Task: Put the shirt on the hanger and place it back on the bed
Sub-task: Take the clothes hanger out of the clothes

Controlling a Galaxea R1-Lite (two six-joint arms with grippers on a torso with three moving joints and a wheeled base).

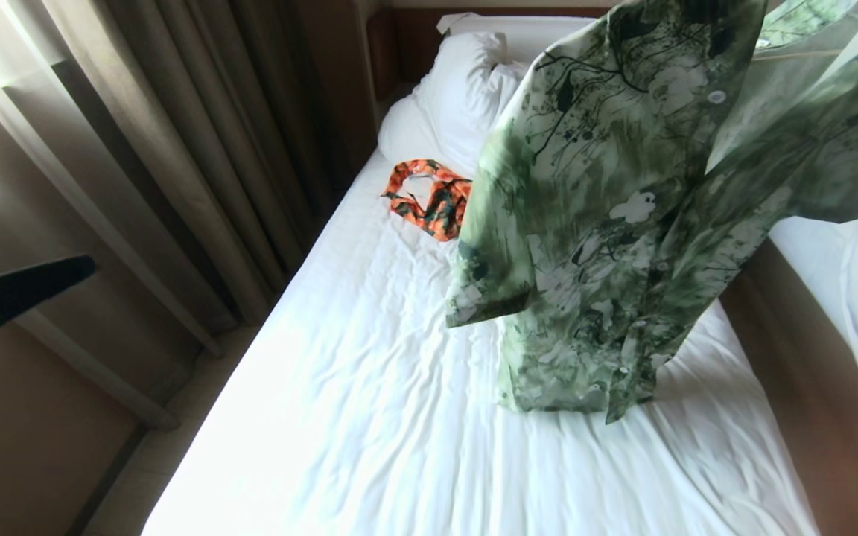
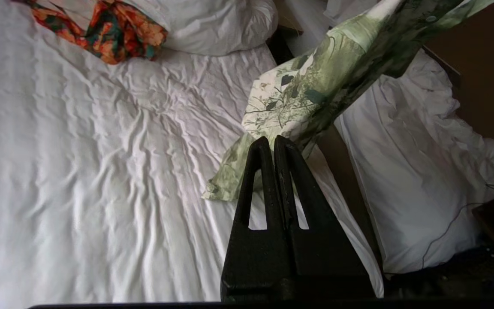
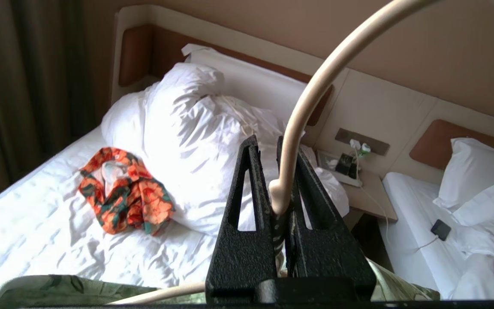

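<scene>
The right claw [image 3: 275, 148] pinches the hanger [image 3: 311, 94] neck above the bed [image 3: 37, 240].

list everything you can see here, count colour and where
shirt: 1, green with white flowers, hanging above the bed, hem touching the sheet
hanger: 1, cream, neck gripped in the right claw, carrying the shirt
bed: 1, white sheet, centre
duvet and pillow: 1 bunch, white, at the headboard
patterned garment: 1, orange, black and teal, on the sheet near the pillow
second bed: 1, white, to the right
curtains: beige and brown, left
left claw: 1, black, shut, empty, left of the shirt
right claw: 1, black, shut on the hanger
</scene>
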